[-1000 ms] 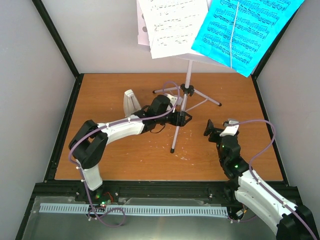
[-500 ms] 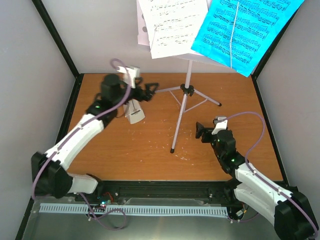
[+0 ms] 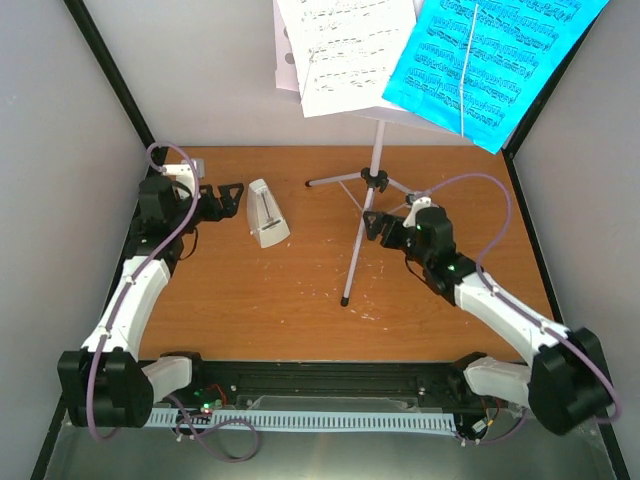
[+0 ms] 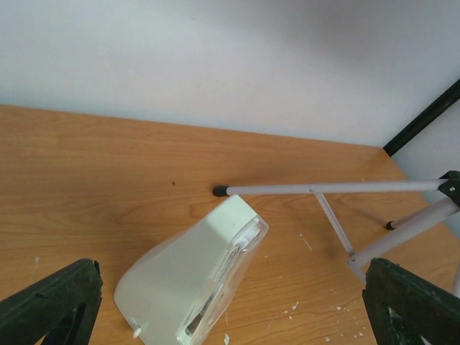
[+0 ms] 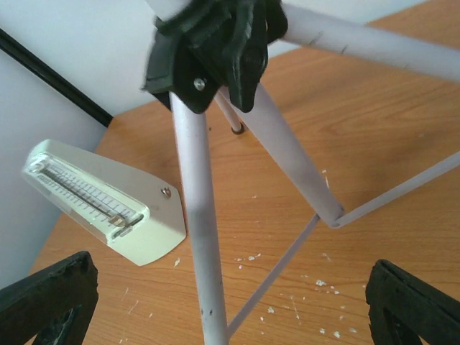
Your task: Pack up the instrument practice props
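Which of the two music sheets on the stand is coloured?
The bright blue sheet, rightmost in the overhead view; the other sheet is white.

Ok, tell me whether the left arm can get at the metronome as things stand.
Probably yes. The left pincer is open and faces the metronome, with only bare table between them; the music stand's leg lies beyond it, not in the way.

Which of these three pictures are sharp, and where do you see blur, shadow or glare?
Top view: even light, no glare; the metronome and the blue page are sharp. Left wrist view: the metronome is clear, with a soft shadow on the table to its left; the fingers in the bottom corners are dark and blurred. Right wrist view: the music stand is soft, being close to the lens.
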`<state>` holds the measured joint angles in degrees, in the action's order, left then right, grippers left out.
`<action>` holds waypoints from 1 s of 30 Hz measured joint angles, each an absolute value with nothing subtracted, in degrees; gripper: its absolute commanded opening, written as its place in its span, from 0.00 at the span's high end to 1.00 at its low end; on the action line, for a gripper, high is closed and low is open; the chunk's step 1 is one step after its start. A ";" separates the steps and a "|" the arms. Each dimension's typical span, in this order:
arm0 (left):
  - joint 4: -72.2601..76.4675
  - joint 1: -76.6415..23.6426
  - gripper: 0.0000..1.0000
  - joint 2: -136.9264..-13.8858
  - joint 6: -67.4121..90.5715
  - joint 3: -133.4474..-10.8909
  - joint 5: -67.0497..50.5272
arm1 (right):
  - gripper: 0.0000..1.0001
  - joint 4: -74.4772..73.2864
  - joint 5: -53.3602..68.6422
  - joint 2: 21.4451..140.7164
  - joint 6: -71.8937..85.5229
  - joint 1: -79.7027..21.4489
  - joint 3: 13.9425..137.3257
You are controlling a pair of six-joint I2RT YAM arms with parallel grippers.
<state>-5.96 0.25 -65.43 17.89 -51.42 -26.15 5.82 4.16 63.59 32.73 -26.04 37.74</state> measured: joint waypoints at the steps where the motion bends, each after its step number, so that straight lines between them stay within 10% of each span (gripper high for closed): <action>1: -6.48 0.25 0.01 -65.10 17.41 -51.35 -25.91 | 0.00 5.56 4.45 65.52 33.26 -26.13 38.94; 22: -10.37 0.21 0.00 -58.89 7.88 -53.84 -12.14 | 0.91 2.33 -4.78 84.34 28.27 -32.53 51.75; 30: -10.35 0.21 0.01 -58.89 7.79 -53.84 -12.05 | 0.97 3.53 -1.45 83.09 27.73 -32.36 50.19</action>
